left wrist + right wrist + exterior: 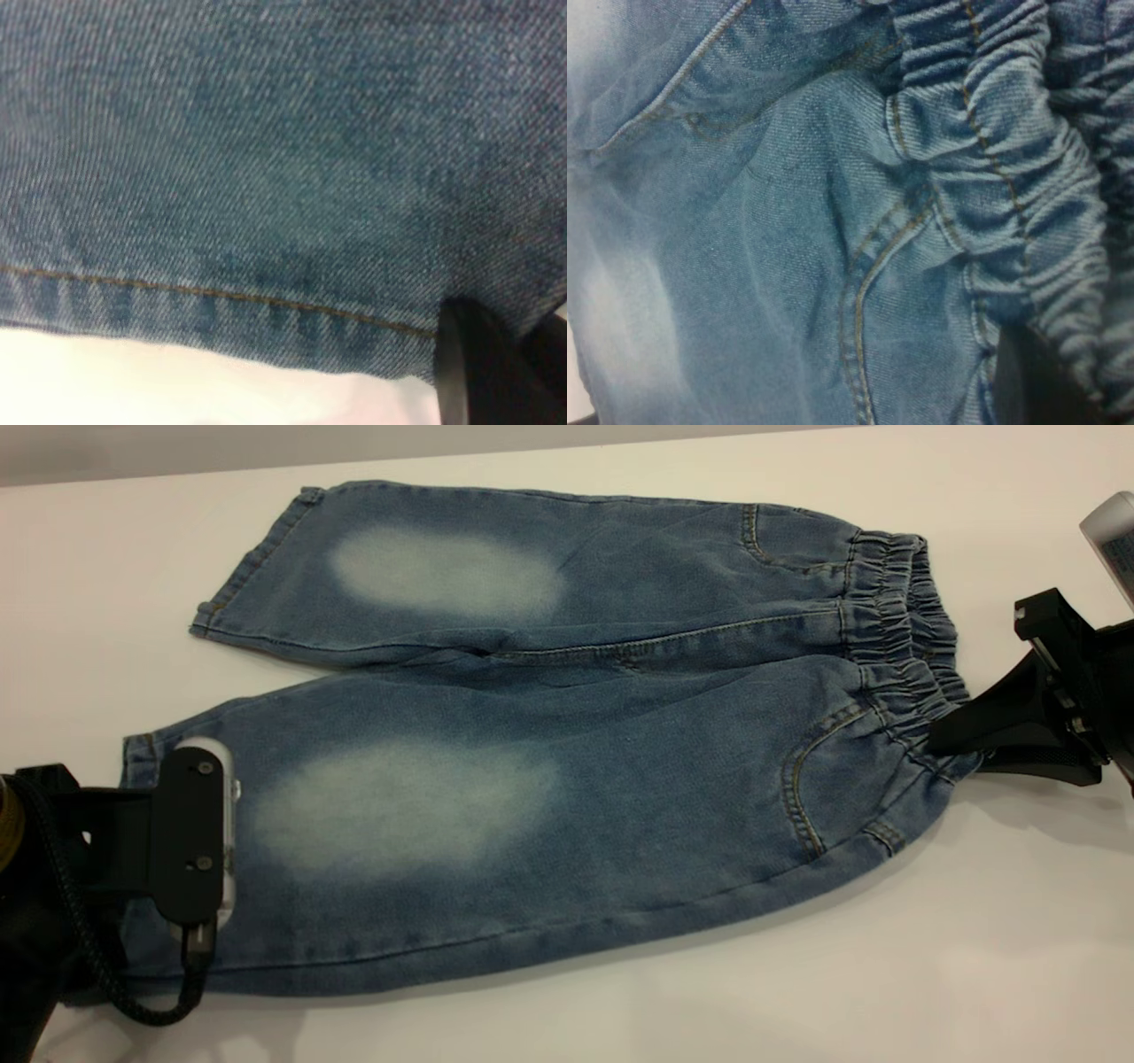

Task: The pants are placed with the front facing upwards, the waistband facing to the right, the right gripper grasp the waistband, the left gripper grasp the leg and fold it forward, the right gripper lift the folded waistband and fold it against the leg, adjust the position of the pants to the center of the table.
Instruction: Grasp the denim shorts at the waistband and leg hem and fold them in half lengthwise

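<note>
We see the pants (567, 735) flat on the bench (886, 974). The right gripper (952, 735) pinches the waistband (895, 638); the left gripper (190, 828) at the leg (399, 841) hem is closed, too. A shallow bite could slip mid-fold.

Bright, even light falls from above; the white table (886, 974) shows a soft sheen and faint shadows beside the pants (567, 717). The exterior view is sharp. Both wrist views are close, soft, blurred toward their edges.

One pants (567, 735), two legs, two claws, one table (974, 957).
</note>
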